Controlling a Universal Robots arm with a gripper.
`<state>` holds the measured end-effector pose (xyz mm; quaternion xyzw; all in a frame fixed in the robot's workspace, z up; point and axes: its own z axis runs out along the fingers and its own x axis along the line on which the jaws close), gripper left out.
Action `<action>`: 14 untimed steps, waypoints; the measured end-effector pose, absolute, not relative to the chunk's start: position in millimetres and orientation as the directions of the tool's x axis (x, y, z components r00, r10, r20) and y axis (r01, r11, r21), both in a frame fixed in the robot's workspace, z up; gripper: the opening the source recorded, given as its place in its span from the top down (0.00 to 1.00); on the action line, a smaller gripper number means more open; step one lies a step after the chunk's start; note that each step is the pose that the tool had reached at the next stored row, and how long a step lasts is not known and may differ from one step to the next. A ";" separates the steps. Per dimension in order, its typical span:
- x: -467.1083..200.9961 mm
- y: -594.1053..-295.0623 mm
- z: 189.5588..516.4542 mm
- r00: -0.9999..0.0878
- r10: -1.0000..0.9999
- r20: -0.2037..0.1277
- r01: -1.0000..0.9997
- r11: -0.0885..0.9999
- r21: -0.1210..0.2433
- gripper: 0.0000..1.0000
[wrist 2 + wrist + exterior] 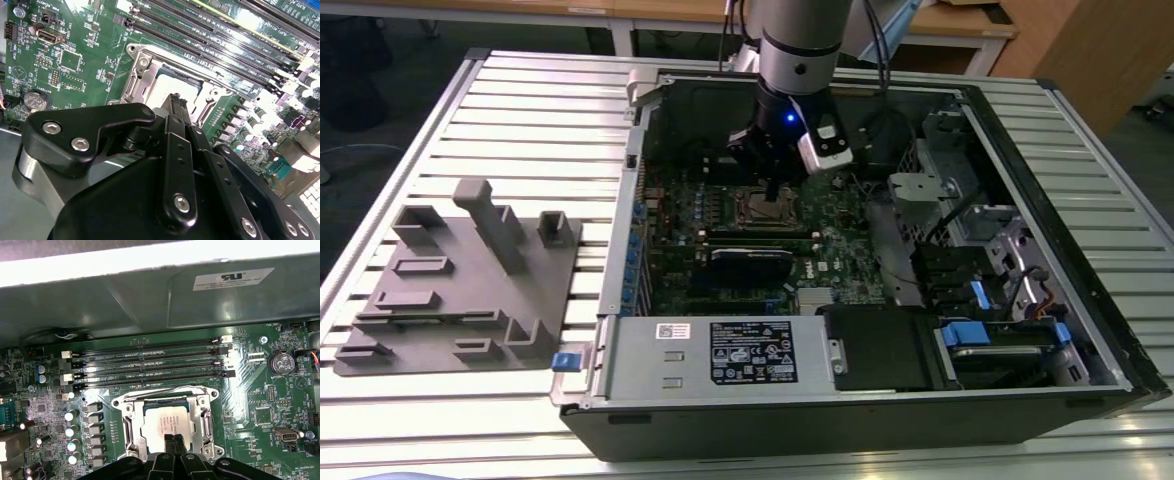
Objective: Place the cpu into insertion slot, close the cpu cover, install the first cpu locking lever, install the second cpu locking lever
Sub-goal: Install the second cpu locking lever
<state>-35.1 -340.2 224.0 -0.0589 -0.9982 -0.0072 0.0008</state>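
The gripper (173,441), fingers pressed together and holding nothing, hangs just over the chip (167,422) seated under its closed cover (167,421)

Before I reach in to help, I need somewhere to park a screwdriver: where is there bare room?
Free: the slatted table beyond the grey fixture block, and the strip in front of the computer case. Crowded: the motherboard around the cpu, where the gripper hangs between the memory slots and capacitors.

Arm upright, wrist pointing straight down, gripper (174,441) low, its jaws pressed together at the tips.
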 end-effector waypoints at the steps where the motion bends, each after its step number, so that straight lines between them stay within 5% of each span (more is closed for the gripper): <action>1: -35.1 -340.2 224.0 -0.993 0.118 0.002 0.118 0.993 0.014 0.89; 14: -35.1 -342.6 226.8 -0.993 0.117 0.003 0.118 0.993 0.015 0.89</action>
